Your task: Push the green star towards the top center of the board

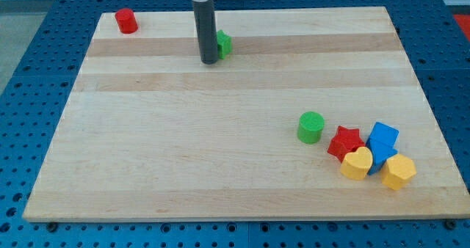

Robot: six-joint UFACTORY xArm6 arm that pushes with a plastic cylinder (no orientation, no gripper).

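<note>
The dark rod comes down from the view's top and my tip (pixel 209 60) rests on the wooden board (pixel 220 145) near its top centre. A green block (pixel 223 43), partly hidden behind the rod so its shape is hard to make out, sits just to the right of the tip and touches or nearly touches it.
A red cylinder (pixel 126 20) stands at the board's top left corner. At the lower right are a green cylinder (pixel 311 127), a red star (pixel 346 142), a blue block (pixel 382 140), a yellow heart (pixel 357 163) and a yellow block (pixel 399 172), clustered close together.
</note>
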